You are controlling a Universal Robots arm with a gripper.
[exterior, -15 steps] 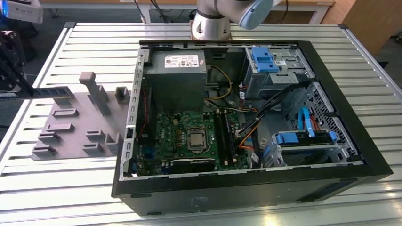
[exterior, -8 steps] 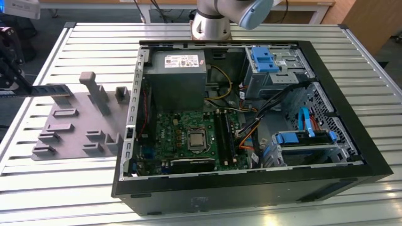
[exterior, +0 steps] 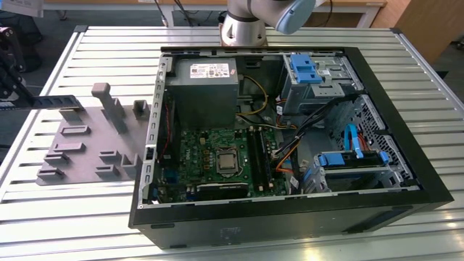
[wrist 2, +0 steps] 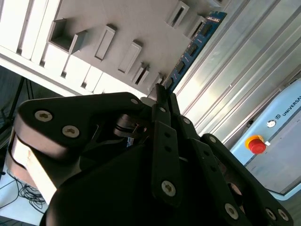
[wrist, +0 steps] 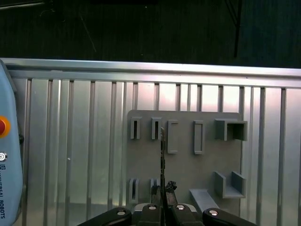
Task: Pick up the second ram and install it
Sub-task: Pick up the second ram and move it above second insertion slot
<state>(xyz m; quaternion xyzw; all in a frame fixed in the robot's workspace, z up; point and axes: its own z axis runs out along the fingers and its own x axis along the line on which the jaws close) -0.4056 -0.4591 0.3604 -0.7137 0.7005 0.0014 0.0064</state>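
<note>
Gripper [wrist 2: 162,94] jaws clamped tight on second ram [wrist 2: 194,46], blue strip poking out past fingertips. Exterior view: ram is roughly 9 o'clock from open PC case [exterior: 290,220], over edge of grey holder tray [exterior: 91,142]. Edge-on above tray in first wrist view.

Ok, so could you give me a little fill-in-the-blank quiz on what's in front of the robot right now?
1. The jaws of the gripper are ___ on the second ram.
2. The grey holder tray lies on the slatted table, to the exterior view's ___ of the open computer case.
3. Inside the case, the plastic drive-bay clips are coloured ___.

Missing words: shut; left; blue.
</note>
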